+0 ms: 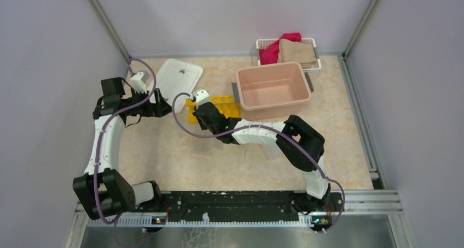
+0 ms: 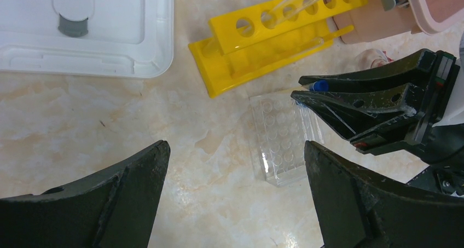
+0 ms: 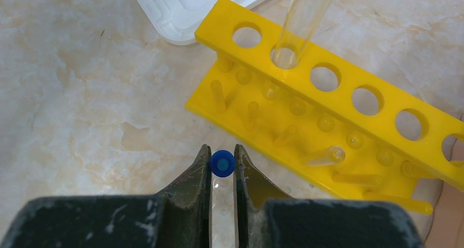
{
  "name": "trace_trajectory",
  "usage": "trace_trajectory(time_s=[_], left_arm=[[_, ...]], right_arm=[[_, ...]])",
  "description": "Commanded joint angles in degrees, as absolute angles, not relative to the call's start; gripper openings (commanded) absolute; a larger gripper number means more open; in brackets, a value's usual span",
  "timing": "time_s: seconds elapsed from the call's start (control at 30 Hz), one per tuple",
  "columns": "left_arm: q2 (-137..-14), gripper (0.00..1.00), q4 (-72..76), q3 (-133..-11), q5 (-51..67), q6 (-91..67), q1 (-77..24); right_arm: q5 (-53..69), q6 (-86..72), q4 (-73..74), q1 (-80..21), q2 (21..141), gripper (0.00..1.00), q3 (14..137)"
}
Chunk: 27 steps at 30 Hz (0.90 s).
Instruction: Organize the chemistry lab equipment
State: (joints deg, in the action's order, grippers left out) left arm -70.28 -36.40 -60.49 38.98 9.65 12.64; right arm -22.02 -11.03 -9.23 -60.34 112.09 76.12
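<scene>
Here the right tool (image 3: 222,149) is pinched on a small clear tube (image 3: 222,166), its two fingers (image 3: 191,177) drawn in to a narrow slot with the tube's blue cap (image 2: 319,85) caught at their tips. From the right wrist the cap faces the camera, so the tube's long axis runs away from the wrist, down toward the bench (image 3: 82,94). Its clear body shows only faintly in the slot. Just ahead of this tool and off to its right lies the yellow rack (image 3: 328,111), its long axis slanting away leftward and its row of round holes facing up. A larger clear tube (image 3: 303,18) leans in the second hole from the rack's left end, rounded bottom in the hole, upper end out of frame. From the left wrist, the clear rack (image 2: 279,144) lies flat on the bench at the right tool's tips, partly beneath them; whether the small tube touches it I cannot tell. The left tool (image 2: 235,146) is spread wide, gripping nothing and touching nothing, with the clear rack ahead of it, nearer its right finger. A white lid (image 2: 109,34) lies ahead to its left, and a corner of the pink tub (image 2: 438,7) shows far ahead to its right, beyond the yellow rack.
</scene>
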Motion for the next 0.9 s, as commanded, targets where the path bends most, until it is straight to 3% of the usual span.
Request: trace_trajectory(time_s=[0.0,0.87], left_arm=[[-70.3,0.99,-37.0,-60.5,39.7,9.8,13.2],[-70.9,0.99,-37.5,-62.4,40.0,9.3,13.4]], right_arm=[[-22.5,-10.7,-12.7,-61.3,107.8,0.00,75.3],[-23.1,-11.2,-12.4,-61.0,111.0,0.00,75.0]])
